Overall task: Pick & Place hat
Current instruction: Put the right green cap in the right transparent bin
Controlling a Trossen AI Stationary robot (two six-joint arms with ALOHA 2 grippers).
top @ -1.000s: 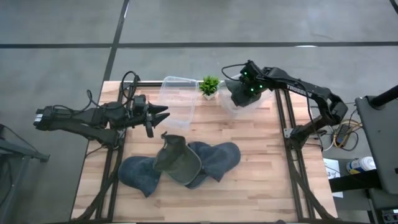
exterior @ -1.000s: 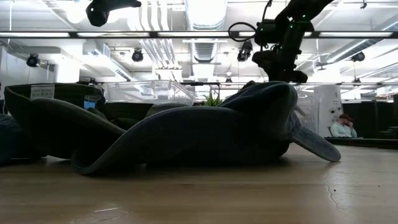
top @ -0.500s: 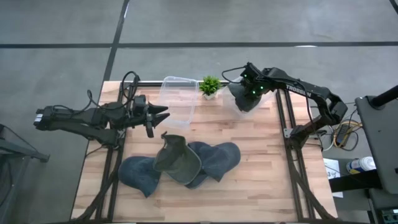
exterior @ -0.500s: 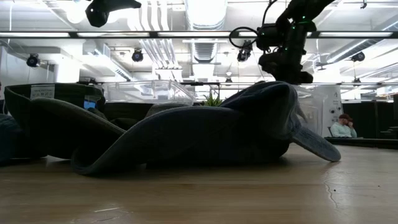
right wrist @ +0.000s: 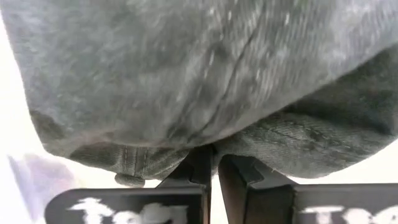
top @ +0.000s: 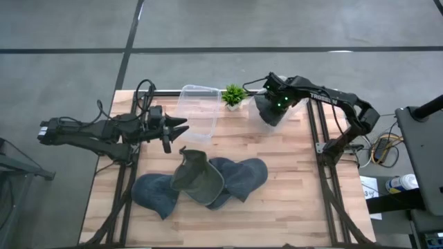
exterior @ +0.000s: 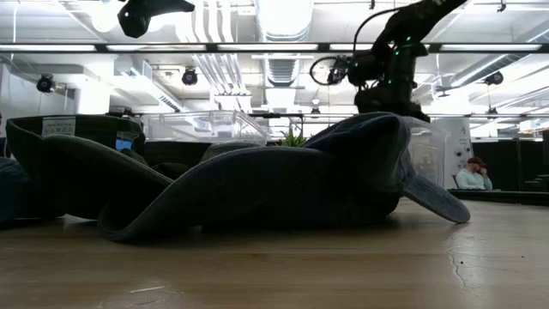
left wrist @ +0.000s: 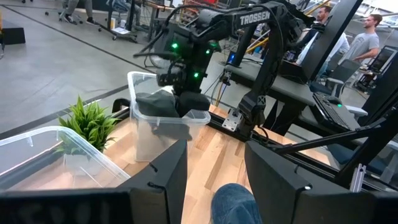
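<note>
On the wooden table [top: 291, 200], upper right of the high view, my right gripper [top: 271, 109] pinches a grey hat [left wrist: 163, 103] directly beneath it, inside the clear bin [left wrist: 168, 127]; my left gripper [top: 181, 126] waits parted, mid-left.

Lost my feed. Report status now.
Right gripper shut on dark hat, over clear bin at far right. Left gripper open, idle beside empty bin. Three hats left on table. Nothing blocking.

hat in right claw [right wrist: 211, 171]: dark grey [right wrist: 205, 81] | hats [top: 239, 176] near left claw [top: 181, 126]: blue denim, one olive [top: 197, 181] | plant [top: 233, 95]: green | table [top: 277, 207]: light wood
</note>
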